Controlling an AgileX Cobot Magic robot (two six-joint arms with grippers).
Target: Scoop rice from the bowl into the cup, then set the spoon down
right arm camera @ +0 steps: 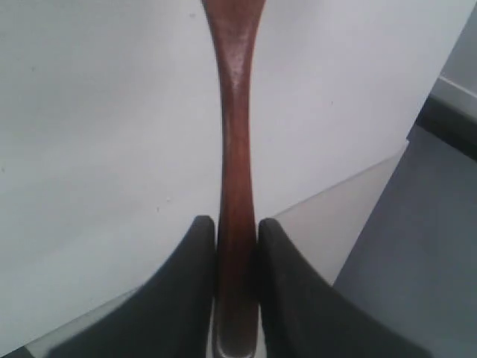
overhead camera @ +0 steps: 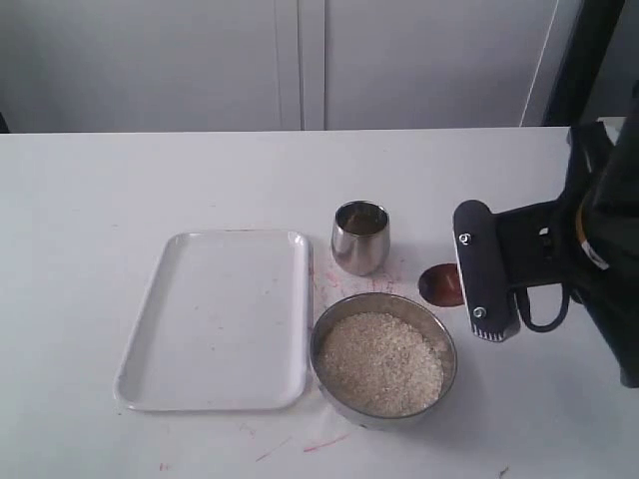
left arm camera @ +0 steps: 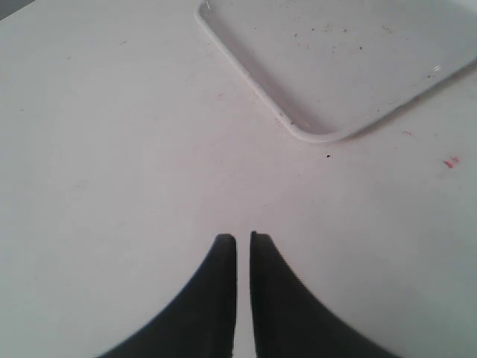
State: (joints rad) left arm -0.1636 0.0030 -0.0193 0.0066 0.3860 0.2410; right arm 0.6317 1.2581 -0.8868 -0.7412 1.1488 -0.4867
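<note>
The wide metal bowl [overhead camera: 385, 297] holds a heap of off-white rice [overhead camera: 379, 364] near the table's front. Just behind it stands the small steel cup [overhead camera: 360, 237]; I cannot tell what is in it. In the exterior view only the oval end of the dark reddish-brown spoon [overhead camera: 440, 284] shows, just right of the bowl and cup and level with the gap between them. The right arm's wrist housing [overhead camera: 484, 271] hides the handle. My right gripper [right arm camera: 237, 224] is shut on the spoon handle [right arm camera: 237, 119]. My left gripper [left arm camera: 243, 239] is slightly open and holds nothing, over bare table.
A white rectangular tray [overhead camera: 220, 319] lies left of the bowl, and its corner [left arm camera: 343, 67] shows ahead of the left gripper. Faint red marks dot the table round the bowl. The table edge [right arm camera: 373, 175] and grey floor lie close beside the right gripper.
</note>
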